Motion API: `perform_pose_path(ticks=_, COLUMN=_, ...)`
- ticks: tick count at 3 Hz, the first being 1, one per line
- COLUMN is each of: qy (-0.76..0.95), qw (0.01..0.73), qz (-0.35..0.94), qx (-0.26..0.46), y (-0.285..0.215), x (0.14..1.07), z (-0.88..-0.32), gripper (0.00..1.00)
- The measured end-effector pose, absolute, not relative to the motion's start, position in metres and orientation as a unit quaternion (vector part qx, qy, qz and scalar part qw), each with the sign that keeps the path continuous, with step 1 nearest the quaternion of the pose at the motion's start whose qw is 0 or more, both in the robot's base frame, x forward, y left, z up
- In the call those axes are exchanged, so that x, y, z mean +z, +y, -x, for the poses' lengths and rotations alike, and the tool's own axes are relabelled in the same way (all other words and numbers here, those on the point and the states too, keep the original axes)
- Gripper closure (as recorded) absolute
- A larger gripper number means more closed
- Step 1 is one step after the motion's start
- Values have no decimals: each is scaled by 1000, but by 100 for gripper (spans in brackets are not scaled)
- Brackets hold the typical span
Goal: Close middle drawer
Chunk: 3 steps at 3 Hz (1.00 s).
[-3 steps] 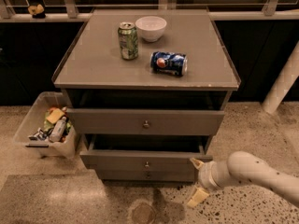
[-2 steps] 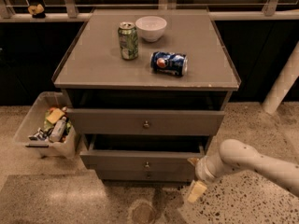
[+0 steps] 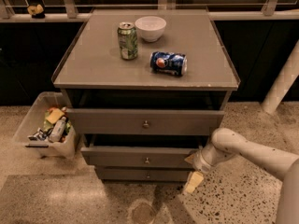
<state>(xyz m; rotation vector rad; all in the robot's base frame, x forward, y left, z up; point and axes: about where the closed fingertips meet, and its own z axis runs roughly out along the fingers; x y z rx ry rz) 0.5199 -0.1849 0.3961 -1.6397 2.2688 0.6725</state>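
The middle drawer [image 3: 140,156] is a slim grey front panel with a small round knob [image 3: 147,160], and it stands pulled out a little from the grey cabinet. My gripper [image 3: 192,171] is low at the right end of that front panel, on the end of the cream arm [image 3: 243,149] that comes in from the right. Its fingers are apart: one fingertip [image 3: 190,159] is against the panel's right end and the other [image 3: 194,182] hangs lower, near the floor. It holds nothing.
The taller top drawer [image 3: 145,121] also stands out, above the middle one. The narrow bottom drawer [image 3: 145,174] is below. On the cabinet top [image 3: 93,69] are a green can [image 3: 127,41], a white bowl [image 3: 150,28] and a lying blue can [image 3: 168,63]. A clear bin [image 3: 44,127] of items is on the left.
My arm has swung left and closer to the cabinet, and the gripper has stayed at the right end of the middle drawer front. The drawer has moved in a little.
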Motion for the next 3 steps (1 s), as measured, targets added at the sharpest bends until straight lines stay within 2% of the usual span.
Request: perform_pose_path(ticks=3, qy=805, qw=161, qz=524, qx=227, y=-190, x=400, z=-524, gripper=0)
